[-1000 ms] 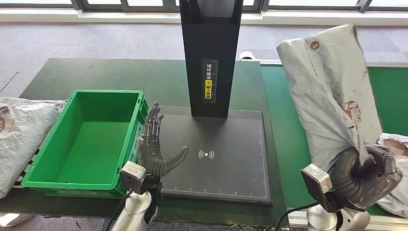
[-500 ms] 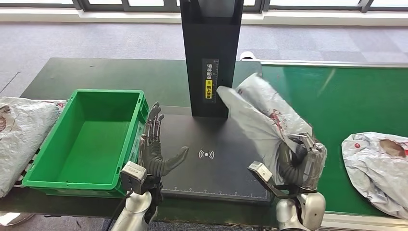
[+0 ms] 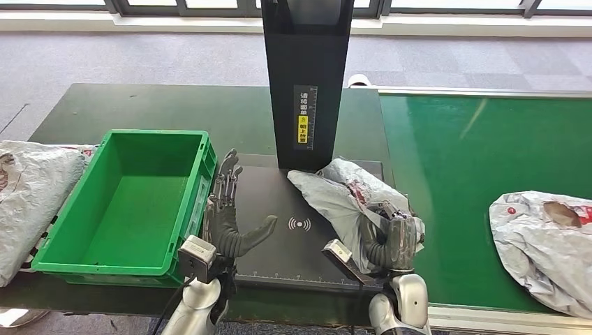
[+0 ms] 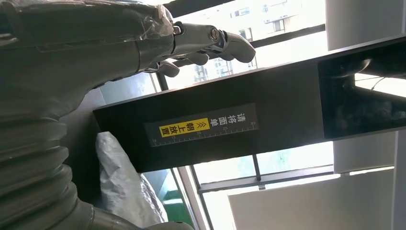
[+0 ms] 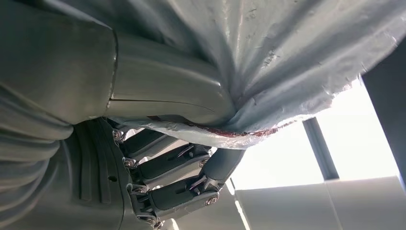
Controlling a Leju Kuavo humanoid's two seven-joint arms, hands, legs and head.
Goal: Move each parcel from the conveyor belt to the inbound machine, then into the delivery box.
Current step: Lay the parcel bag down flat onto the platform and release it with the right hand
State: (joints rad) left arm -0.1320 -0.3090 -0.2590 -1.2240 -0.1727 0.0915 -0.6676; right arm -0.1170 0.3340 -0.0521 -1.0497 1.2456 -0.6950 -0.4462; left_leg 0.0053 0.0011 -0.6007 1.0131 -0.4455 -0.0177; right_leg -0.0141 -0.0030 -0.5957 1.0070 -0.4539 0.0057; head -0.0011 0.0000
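Fingers [image 5: 177, 165] of the right hand [image 3: 389, 241] clench a grey parcel [image 3: 342, 199], which has come down from mid-air onto the scanner plate [image 3: 279, 251], by the black column [image 3: 306, 77]. Left hand [image 3: 229, 220] stays raised, fingers spread, beside the green bin [image 3: 126, 202]. Another parcel [image 3: 544, 244] lies on the belt [image 3: 475, 160].

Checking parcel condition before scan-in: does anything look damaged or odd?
The grey parcel held by the right robot hand over the inbound machine's platform is crumpled with reddish smears; the parcel on the conveyor belt looks similar. The green delivery box looks intact.
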